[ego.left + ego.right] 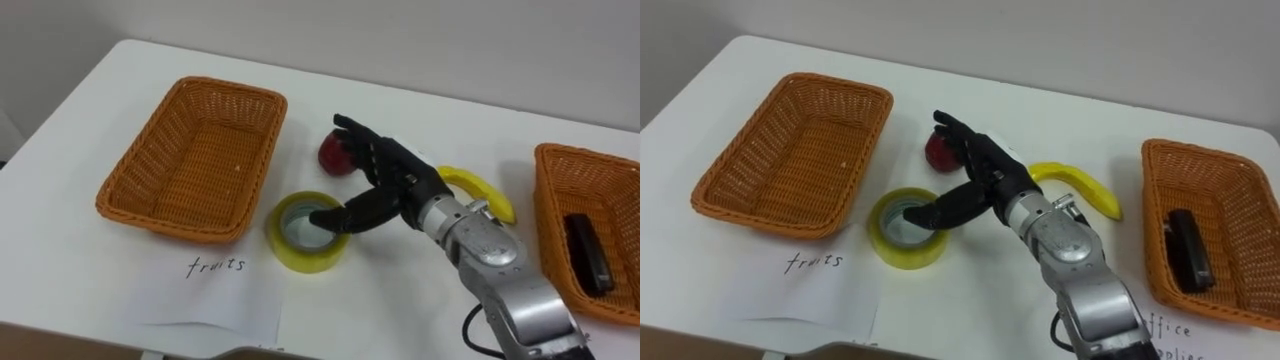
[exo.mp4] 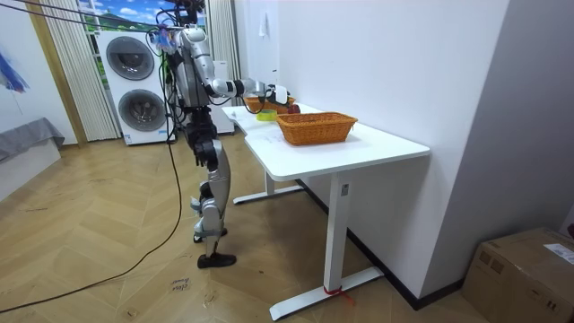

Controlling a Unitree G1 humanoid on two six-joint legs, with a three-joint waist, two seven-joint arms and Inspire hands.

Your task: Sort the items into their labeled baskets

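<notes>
Table (image 1: pixel 120 80): white top that is carrying everything; the robot is standing at one long side of it in the room view.
Fruit basket (image 1: pixel 130 190): woven, orange, lying at 9 o'clock from the tape roll and holding nothing.
Office basket (image 1: pixel 548 170): matching weave, sitting at 3 o'clock, well apart from the roll.
Paper sheet (image 1: pixel 215 290): handwritten fruit label lying at 6 o'clock of the fruit basket, its corner just beside the roll.
Right hand (image 1: pixel 385 180): reaching in from 4 o'clock. The fingers are spreading straight out toward 11 o'clock above the apple, while the thumb is dipping across the roll's rim into its core. Nothing is being pinched.
Tape roll (image 1: pixel 300 250): yellow ring lying flat near the table's middle, touching the thumb. It is probably light and stiff, with a smooth outer face. The wall between core and outside is looking like the sound place to grip, thumb inside and fingers outside.
Banana (image 1: pixel 485 188): lying at 2 o'clock from the roll, partly behind the wrist. It is likely soft and easily bruised, so the thick middle is the best hold.
Stapler (image 1: pixel 588 250): dark, already resting in the office basket.
Apple (image 1: pixel 333 155): red, sitting at 1 o'clock from the roll under the fingertips. Being round and slick, it is calling for a wrapping grasp.
</notes>
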